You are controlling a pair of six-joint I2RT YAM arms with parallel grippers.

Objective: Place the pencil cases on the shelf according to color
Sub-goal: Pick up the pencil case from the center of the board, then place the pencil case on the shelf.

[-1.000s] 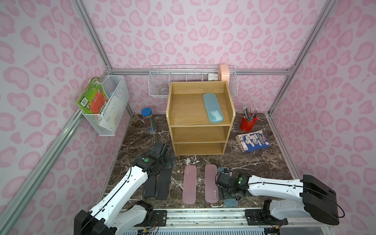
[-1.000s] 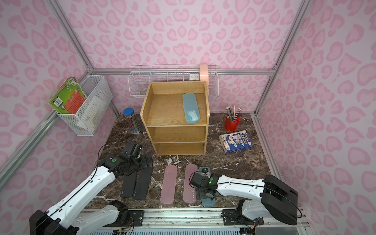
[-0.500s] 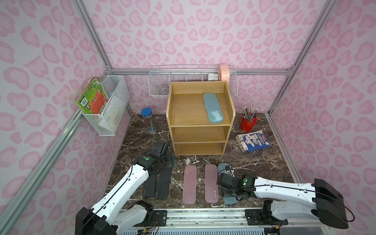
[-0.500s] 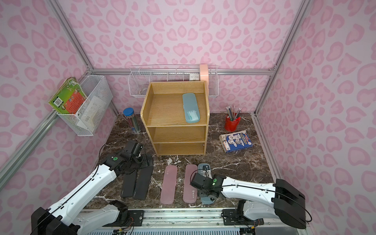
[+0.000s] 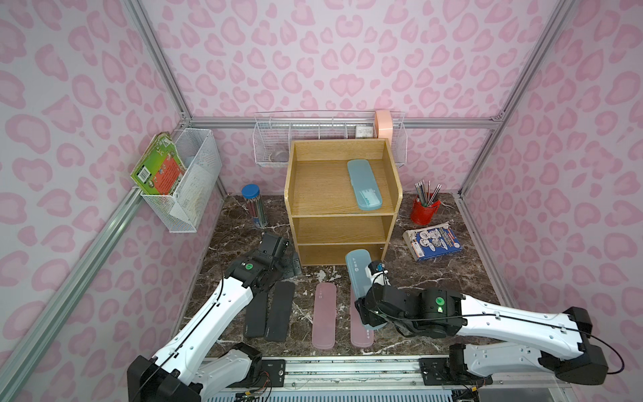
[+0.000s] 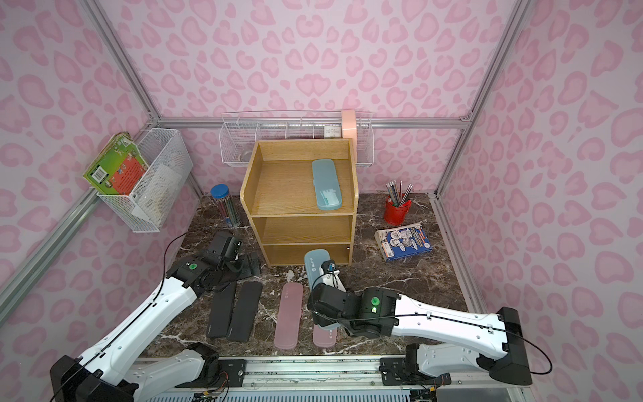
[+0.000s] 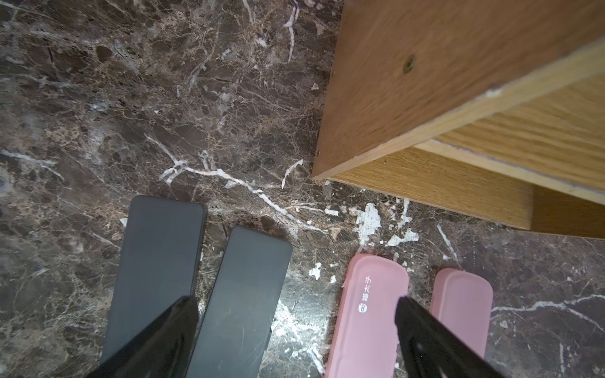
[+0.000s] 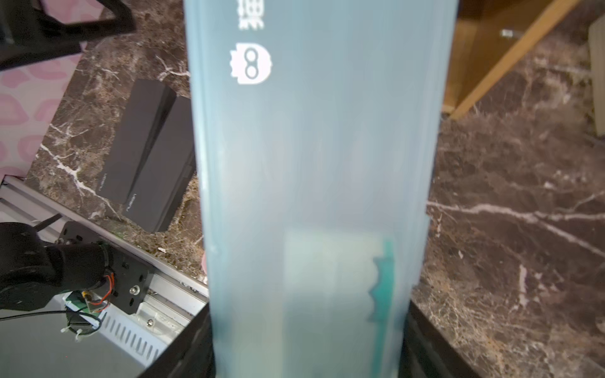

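Right gripper point(image 8: 307, 356) clamps near end of light blue case point(image 5: 358, 275), likely bound beside blue twin point(image 5: 364, 184) atop shelf point(image 5: 323, 188); left gripper point(image 7: 294, 327) spread, empty.

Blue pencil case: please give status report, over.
Right tool shut on blue pencil case, raised before shelf. Left tool open, empty, near shelf corner. Nothing seen blocking shelf top.

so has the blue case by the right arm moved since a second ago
Yes. Held in the right gripper, the blue case has moved toward the shelf; its far end now overlaps the bottom opening in both top views.
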